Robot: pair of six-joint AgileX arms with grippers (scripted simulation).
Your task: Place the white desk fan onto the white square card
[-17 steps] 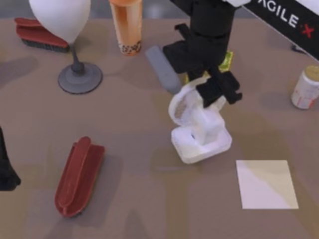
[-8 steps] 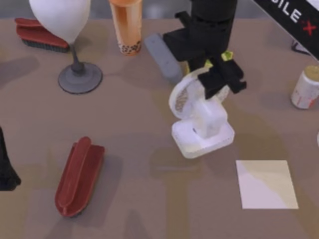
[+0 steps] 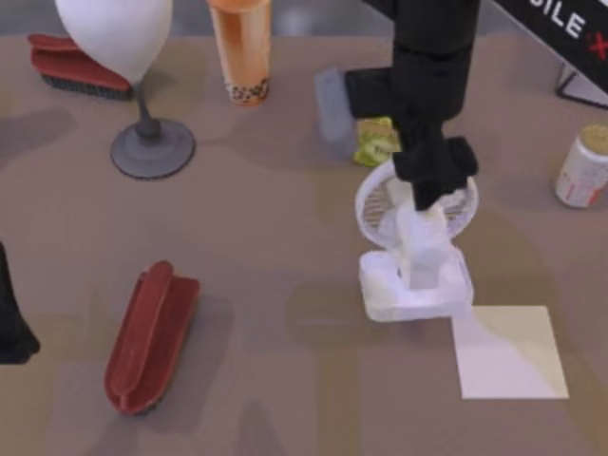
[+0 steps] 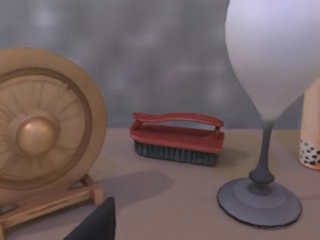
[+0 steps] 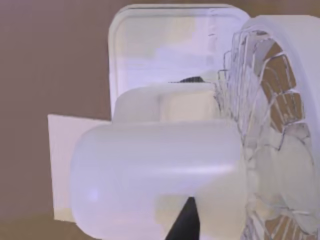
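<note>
Since the earlier frames the fan point(image 3: 415, 249) has swung toward four o'clock and turned, its base corner now just at the ten-o'clock corner of the card point(image 3: 509, 351). The right gripper point(image 3: 429, 180) clamps the motor housing from above; the fan seems lifted, though I cannot be sure. At twelve o'clock lies a yellow-green packet point(image 3: 376, 142), at nine a red brush point(image 3: 149, 336). The left gripper point(image 3: 11, 323) sits parked at the left edge.
</note>
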